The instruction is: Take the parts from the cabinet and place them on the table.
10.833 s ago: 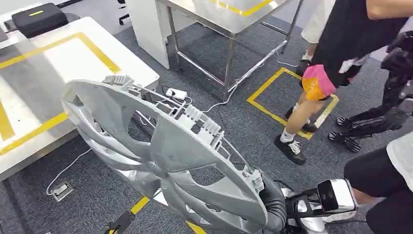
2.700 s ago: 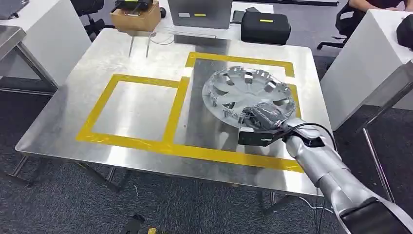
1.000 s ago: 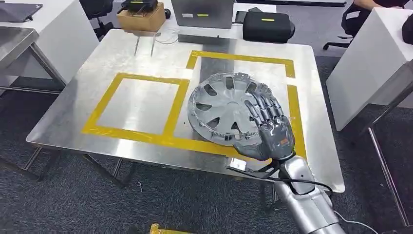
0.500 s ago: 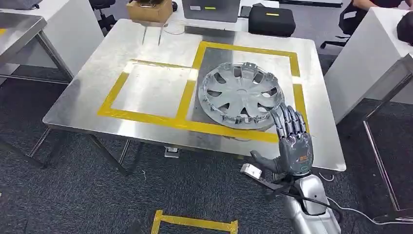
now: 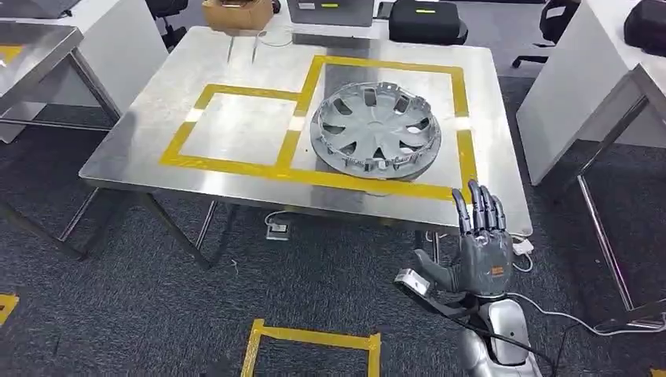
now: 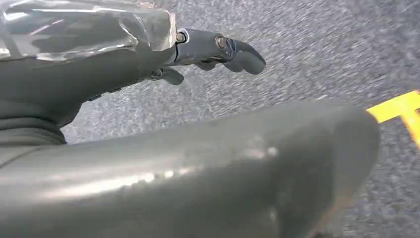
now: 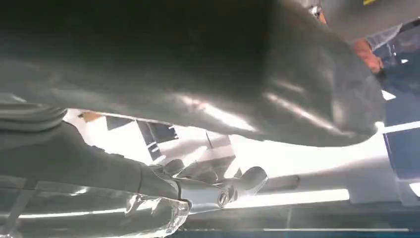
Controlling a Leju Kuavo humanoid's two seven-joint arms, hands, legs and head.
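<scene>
Bench (image 5: 157, 126) comes first, because it is the biggest thing I see: shiny metal with two yellow tape squares on it. The wheel cover (image 5: 375, 129) lies flat on the bench inside the square nearer my right side. It is round, so it has no long way and no short way. Its far rim stays clear of the yellow tape at about 12 o'clock.

My right hand (image 5: 477, 250) hangs out in the air, off the near edge of the bench. Its fingers (image 5: 481, 210) are straight and spread, and it holds nothing. From this hand, the wheel cover sits at about 11 o'clock, well apart, with the bench edge and a yellow line between them.

In the left wrist view, my left hand (image 6: 74, 74) is down over the grey carpet (image 6: 307, 59). Its fingers look loose and nothing is in it.

I think this part is placed now. My right hand is much the nearer of the two, but I would guess the next part waits back at the cabinet.
</scene>
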